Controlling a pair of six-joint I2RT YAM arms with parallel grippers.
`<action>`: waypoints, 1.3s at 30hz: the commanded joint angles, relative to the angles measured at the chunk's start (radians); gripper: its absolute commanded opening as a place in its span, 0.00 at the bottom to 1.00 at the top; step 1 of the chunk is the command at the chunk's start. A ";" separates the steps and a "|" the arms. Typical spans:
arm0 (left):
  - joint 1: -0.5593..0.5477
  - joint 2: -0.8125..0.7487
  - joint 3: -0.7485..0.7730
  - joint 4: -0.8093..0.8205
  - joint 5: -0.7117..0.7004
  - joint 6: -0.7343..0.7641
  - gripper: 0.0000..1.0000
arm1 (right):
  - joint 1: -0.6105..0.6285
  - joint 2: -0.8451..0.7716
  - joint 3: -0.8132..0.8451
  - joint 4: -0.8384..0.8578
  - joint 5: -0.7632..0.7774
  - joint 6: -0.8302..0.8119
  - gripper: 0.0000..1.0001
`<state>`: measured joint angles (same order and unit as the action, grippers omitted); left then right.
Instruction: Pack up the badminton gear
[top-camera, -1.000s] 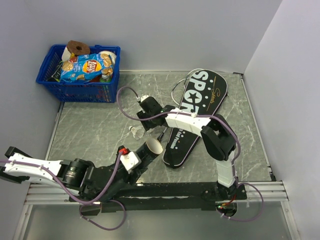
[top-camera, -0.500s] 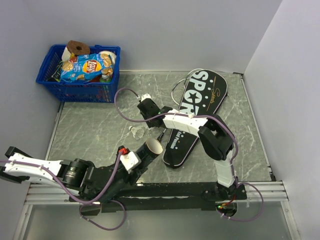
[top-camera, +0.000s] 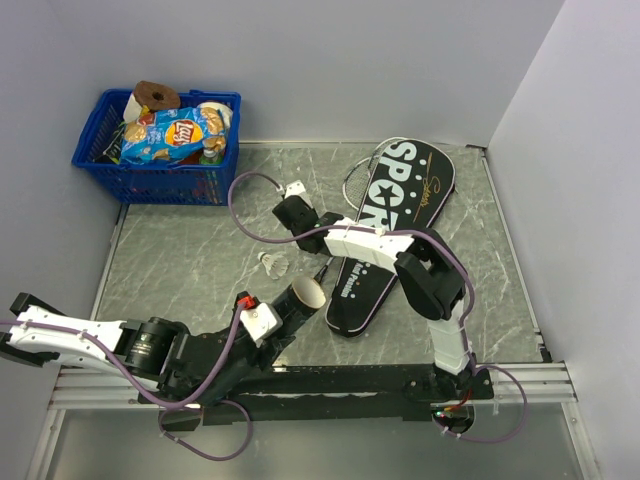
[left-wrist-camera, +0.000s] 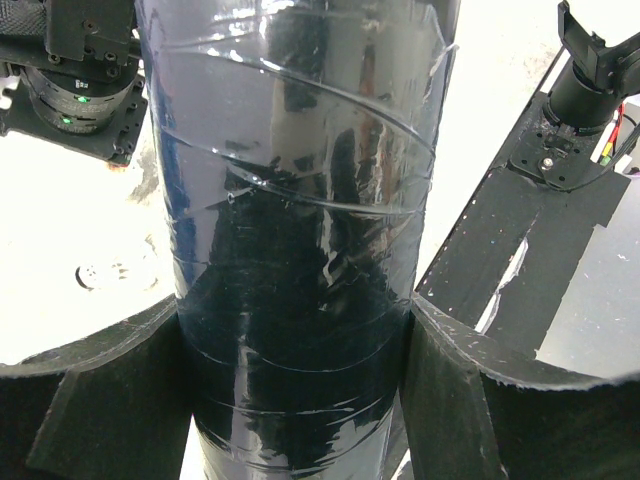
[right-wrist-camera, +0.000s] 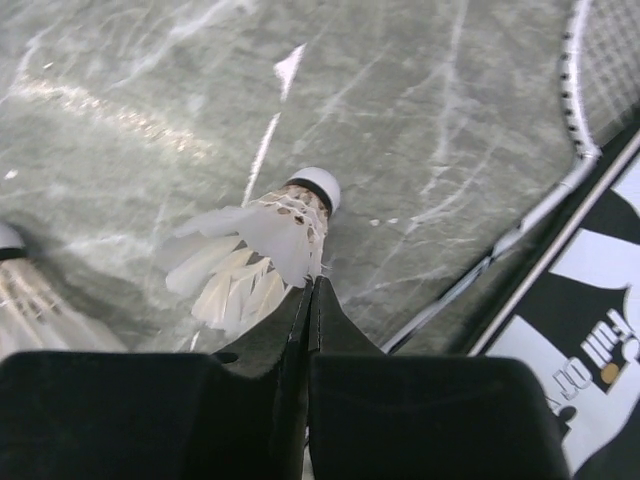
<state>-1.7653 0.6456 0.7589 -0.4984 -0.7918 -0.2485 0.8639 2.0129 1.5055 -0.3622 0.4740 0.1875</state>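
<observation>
**Right arm nips a shuttlecock, tube held ready**

On the grey surface (top-camera: 180, 260) the black SPORT bag (top-camera: 400, 215) lies flat at the right. The white-framed rackets (top-camera: 355, 178) show a head just beside its far end.

Nearer the bases, the left end effector (left-wrist-camera: 300, 390) has its jaws spread wide and pressed on both sides of the long dark tube (top-camera: 296, 308). The tube is tilted, its open mouth facing the middle.

Now the small stuff! The right end effector (right-wrist-camera: 310, 300) is closed flat, pads together. The edge of the shuttlecock (right-wrist-camera: 262, 245) feather skirt looks nipped right at the tips, a thin hold, I'd say.

So lift slowly, no swinging, and bring it cork-first to the tube's mouth while the left arm keeps that mouth steady. If the feather slips, re-grip nearer the cork rather than crush the skirt.

The shuttlecock lies left of the racket frame, white cork cap pointing away, feathers pale, splayed and a bit ragged. A 2nd shuttlecock (top-camera: 272, 262) sits roughly between it and the tube.
</observation>
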 joint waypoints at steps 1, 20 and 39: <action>-0.008 -0.001 0.037 0.037 -0.015 0.002 0.20 | -0.006 -0.083 0.009 -0.001 0.112 0.052 0.00; -0.011 0.086 -0.013 0.155 0.005 0.136 0.13 | -0.371 -0.733 -0.359 -0.070 -0.481 0.138 0.00; 0.159 0.172 -0.006 0.242 0.190 0.384 0.04 | -0.394 -1.154 -0.479 -0.153 -0.666 0.156 0.00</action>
<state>-1.6558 0.8116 0.7307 -0.2695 -0.6827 0.0986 0.4686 0.9329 1.0161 -0.4980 -0.1226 0.3477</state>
